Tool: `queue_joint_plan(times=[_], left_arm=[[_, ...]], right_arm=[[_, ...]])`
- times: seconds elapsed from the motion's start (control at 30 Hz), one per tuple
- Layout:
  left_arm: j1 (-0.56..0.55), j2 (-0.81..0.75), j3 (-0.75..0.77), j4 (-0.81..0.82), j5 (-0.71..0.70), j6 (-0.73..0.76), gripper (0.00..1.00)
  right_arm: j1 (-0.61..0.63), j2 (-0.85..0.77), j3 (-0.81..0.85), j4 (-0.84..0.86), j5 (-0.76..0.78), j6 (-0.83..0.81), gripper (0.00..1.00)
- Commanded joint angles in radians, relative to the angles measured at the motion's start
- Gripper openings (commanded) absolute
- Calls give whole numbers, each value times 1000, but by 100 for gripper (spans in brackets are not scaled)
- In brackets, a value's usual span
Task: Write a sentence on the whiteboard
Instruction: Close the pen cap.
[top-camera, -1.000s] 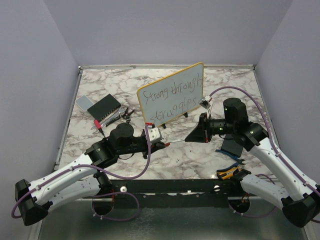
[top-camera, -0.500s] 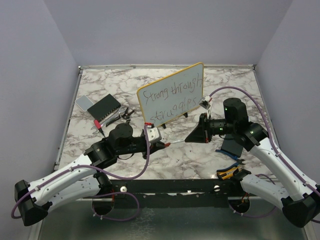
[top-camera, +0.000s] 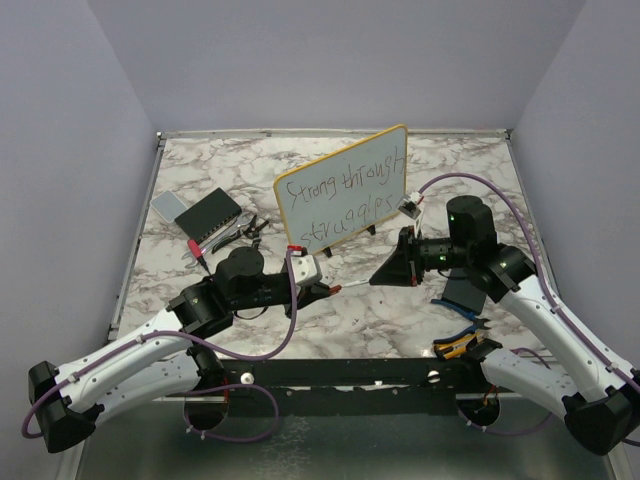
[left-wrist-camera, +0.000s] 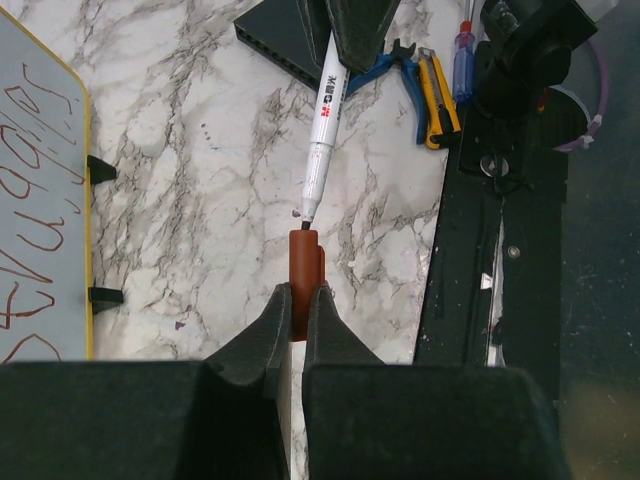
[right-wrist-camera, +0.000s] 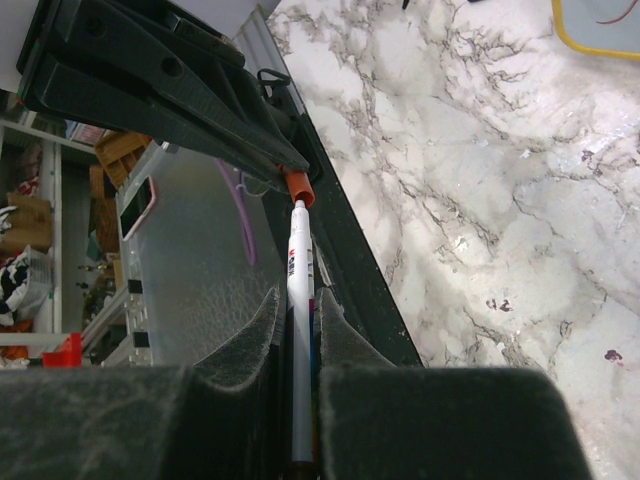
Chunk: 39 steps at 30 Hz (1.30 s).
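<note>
On the whiteboard (top-camera: 340, 197) at the tabletop's twelve o'clock, the sentence (top-camera: 345, 178) read "Strong through struggles"; left fingers (left-wrist-camera: 262, 335) pinched a red cap (left-wrist-camera: 303, 272), right fingers (right-wrist-camera: 250, 335) clamped a white marker (left-wrist-camera: 322, 120).

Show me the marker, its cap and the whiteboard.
marker (left-wrist-camera: 322, 125): left wrist view, on the white barrel.
cap (left-wrist-camera: 304, 265): left wrist view, on its red-brown side.
whiteboard (top-camera: 342, 204): top view, on the bare strip between the two written lines.
</note>
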<state>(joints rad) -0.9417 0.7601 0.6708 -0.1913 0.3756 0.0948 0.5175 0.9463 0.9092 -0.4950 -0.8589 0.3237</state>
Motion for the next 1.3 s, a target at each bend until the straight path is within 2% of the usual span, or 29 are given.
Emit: queue_joint_plan(times=[0.0, 0.37, 0.87, 1.27], left_arm=[[4, -12, -9, 23, 39, 5, 0], [4, 5, 0, 37, 92, 13, 0], [4, -4, -6, 88, 116, -19, 0], [4, 41, 24, 107, 82, -34, 0]], right_arm=[[-3, 21, -20, 25, -78, 10, 1], [-2, 57, -40, 60, -192, 7, 1], [-2, 80, -91, 127, -194, 32, 1], [-2, 102, -122, 190, -209, 66, 2]])
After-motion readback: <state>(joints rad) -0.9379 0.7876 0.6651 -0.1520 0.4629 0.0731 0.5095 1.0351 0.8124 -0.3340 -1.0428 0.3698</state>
